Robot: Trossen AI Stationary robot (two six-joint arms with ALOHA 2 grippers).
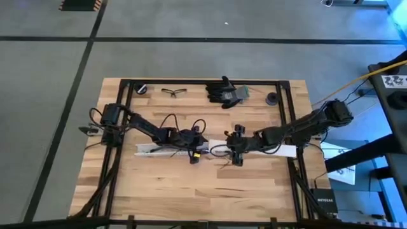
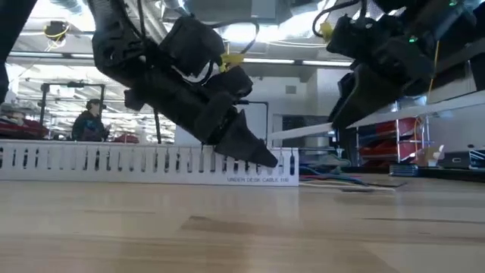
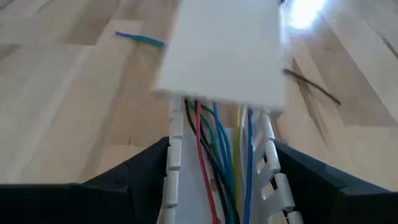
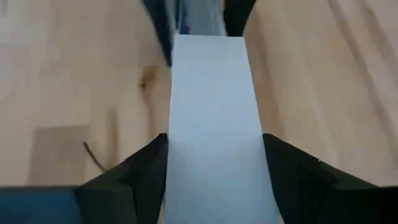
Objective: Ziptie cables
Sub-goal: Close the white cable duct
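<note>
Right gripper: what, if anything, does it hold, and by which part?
The right gripper holds the flat white cover strip, fingers on its two long edges.

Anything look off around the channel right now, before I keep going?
Yes. The white cover strip sits only over the far part of the slotted channel; the coloured cables lie exposed in its near part. One stray blue-green wire lies loose on the table, outside the channel.

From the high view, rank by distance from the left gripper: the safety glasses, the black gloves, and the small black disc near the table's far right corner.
Measured from the left gripper, at the table's middle:
1. Safety glasses, far edge, slightly to its left.
2. Black gloves, far edge, to its right; close to the glasses in distance, but a little farther.
3. Small black disc, far right, clearly farthest.
</note>
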